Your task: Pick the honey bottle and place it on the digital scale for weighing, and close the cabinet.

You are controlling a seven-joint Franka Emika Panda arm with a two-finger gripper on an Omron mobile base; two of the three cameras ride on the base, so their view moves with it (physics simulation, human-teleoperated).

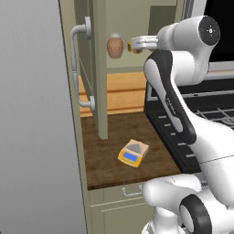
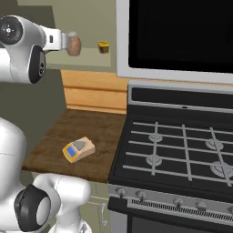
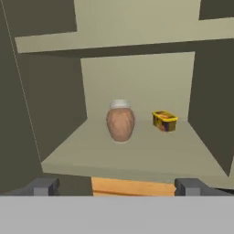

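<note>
The honey bottle (image 3: pixel 120 120), a brown urn-shaped jar with a pale lid, stands upright on the lower shelf inside the open cabinet (image 1: pixel 99 68), also seen from the base cameras (image 1: pixel 115 46) (image 2: pixel 73 45). My gripper (image 3: pixel 119 186) is open, level with the shelf and just in front of its edge, short of the bottle (image 1: pixel 132 45) (image 2: pixel 63 42). Its fingertips (image 3: pixel 45 185) are spread wide with nothing between them. The digital scale (image 1: pixel 133 153) (image 2: pixel 78 149) lies flat on the wooden counter below. The cabinet door stands swung out, its curved grey handle (image 1: pixel 78 68) facing left.
A short yellow tin (image 3: pixel 164 120) (image 2: pixel 103 47) sits on the shelf to the right of the bottle. A stove (image 2: pixel 182 145) borders the counter on the right, with a dark microwave (image 2: pixel 182 32) above it. A drawer pull (image 1: pixel 131 191) sits below the counter edge.
</note>
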